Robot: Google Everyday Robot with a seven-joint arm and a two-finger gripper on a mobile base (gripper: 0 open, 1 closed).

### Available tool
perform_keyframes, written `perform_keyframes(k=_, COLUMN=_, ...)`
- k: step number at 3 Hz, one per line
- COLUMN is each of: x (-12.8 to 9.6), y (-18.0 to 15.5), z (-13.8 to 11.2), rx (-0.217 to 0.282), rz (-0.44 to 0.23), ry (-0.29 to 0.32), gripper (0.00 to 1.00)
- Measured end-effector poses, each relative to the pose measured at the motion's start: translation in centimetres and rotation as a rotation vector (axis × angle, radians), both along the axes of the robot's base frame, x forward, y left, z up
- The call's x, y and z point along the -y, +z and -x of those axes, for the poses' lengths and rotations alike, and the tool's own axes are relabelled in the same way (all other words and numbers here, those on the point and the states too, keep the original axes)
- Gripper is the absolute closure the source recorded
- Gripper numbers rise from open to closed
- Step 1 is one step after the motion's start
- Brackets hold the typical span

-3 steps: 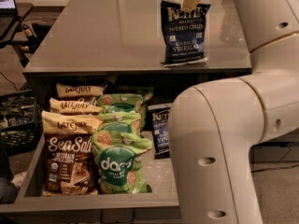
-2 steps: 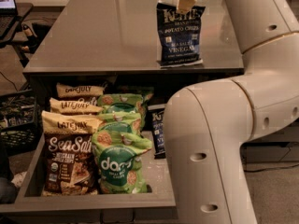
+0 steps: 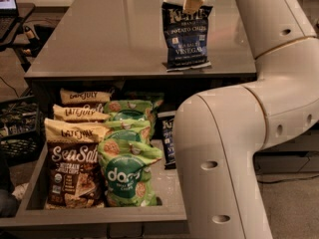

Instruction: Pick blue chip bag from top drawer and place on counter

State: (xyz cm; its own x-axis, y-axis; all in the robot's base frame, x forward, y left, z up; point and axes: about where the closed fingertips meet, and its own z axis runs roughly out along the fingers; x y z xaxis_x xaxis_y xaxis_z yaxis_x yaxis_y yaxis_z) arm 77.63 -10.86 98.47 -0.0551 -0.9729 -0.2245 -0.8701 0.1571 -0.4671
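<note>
Camera view, the only one I have:

- Gripper (image 3: 192,3) is at the top of frame, over the right part of the counter (image 3: 99,34). Its fingers are opening at the top seam of the blue chip bag (image 3: 187,34).
- The bag is directly below the gripper, long axis vertical, label facing the camera. Its bottom edge looks to be touching the counter surface, and there is a reflection or shadow right under it. I can't confirm that its full weight is down.
- The bag's foot is near the counter's front edge, just above the open top drawer (image 3: 99,217). That is the relation I care about: bag under hand, edge just in front.
- One arm only, so there's no choice of hand. The arm's elbow (image 3: 224,148) fills the right of the view and hides the drawer's right side.
- Left in the drawer: green doos bags (image 3: 127,176), a brown Sea Salt bag (image 3: 72,176) and Late July bags (image 3: 82,114). A second dark blue bag (image 3: 168,141) is partly hidden behind the elbow.

My read: the placing is nearly done. Next I'd finish letting go and retreat straight up along the bag's axis, with no sideways drag. The risk is that the upright bag tips forward off the edge and back into the drawer.
</note>
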Motion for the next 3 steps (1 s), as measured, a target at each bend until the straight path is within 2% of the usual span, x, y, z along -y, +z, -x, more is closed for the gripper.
perform_keyframes(k=3, x=-0.01, y=-0.01, z=-0.02, rx=0.001, rz=0.000, ry=0.000, gripper=0.13)
